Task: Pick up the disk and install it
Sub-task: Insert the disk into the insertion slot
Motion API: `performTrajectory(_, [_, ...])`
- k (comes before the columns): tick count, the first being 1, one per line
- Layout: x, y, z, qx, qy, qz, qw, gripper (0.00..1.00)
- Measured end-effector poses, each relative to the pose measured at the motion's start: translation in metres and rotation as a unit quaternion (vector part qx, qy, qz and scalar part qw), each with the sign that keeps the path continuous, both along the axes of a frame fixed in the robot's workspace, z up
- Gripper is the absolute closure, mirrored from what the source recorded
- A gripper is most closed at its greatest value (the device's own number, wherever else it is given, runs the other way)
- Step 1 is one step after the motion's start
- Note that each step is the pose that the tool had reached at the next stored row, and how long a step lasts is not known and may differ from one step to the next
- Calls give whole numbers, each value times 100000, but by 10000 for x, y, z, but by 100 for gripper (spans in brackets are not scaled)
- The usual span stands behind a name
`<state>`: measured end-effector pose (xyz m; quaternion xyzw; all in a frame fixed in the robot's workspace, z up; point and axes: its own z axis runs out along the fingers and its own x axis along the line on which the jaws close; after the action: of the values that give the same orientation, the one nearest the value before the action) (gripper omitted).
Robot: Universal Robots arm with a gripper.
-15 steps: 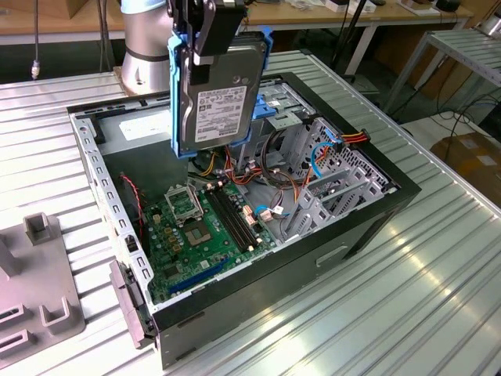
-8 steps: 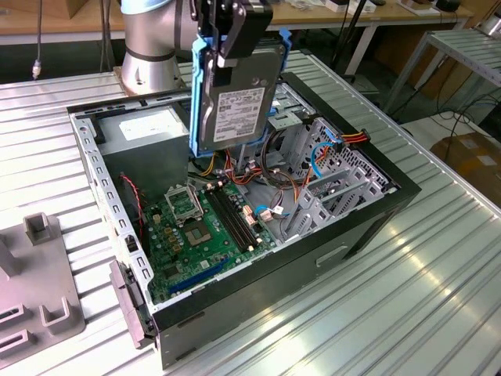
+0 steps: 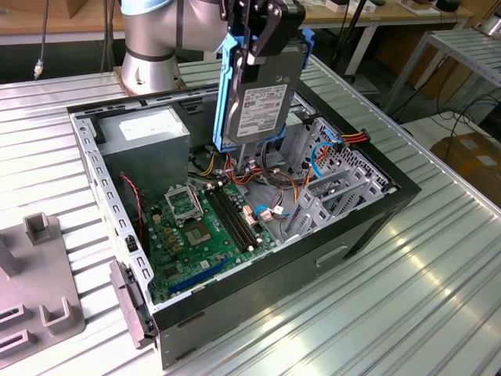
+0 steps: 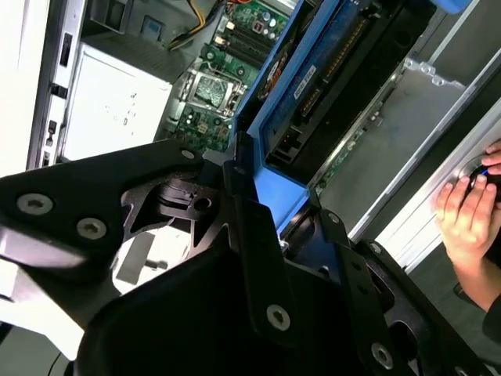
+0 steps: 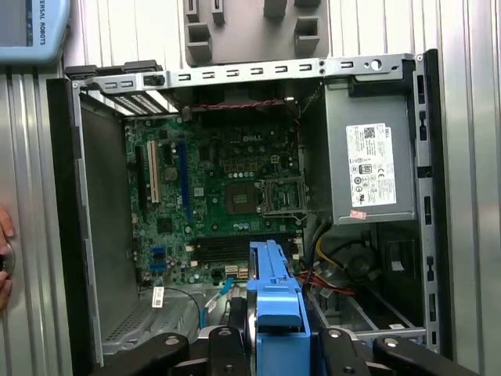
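Disk (image 3: pixel 258 110) lifted, clamped by its blue rails in the tool (image 3: pixel 252 43), hanging upright over the open computer case (image 3: pixel 258 286). Not yet installed: above the metal drive bays (image 3: pixel 325 188). Underneath, loose cables (image 3: pixel 258 168) crowding the way, beside motherboard (image 3: pixel 200 227) and power supply (image 3: pixel 145 133). Person's hand (image 4: pixel 470 211) on the worktop (image 3: pixel 391 298) nearby.

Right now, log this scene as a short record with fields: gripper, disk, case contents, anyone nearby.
gripper: gripper shut on the disk's upper end
disk: disk hangs nearly upright above the open computer case, label facing the exterior view, not yet installed
below the disk: motherboard
case contents: power supply at the exterior view's left, inside the case
person: a hand beside the case in the second wrist view
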<state>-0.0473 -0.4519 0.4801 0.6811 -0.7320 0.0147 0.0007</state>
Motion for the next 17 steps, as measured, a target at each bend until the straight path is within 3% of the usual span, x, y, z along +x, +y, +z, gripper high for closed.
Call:
performTrajectory(3, [17, -47, -3, -1, 0, -111, 100000, 63])
performTrajectory(11, [31, -220, -11, 5, -1, -399, 99999, 63])
performTrajectory(17, [47, -420, -18, 0, 28, -652, 99998, 63])
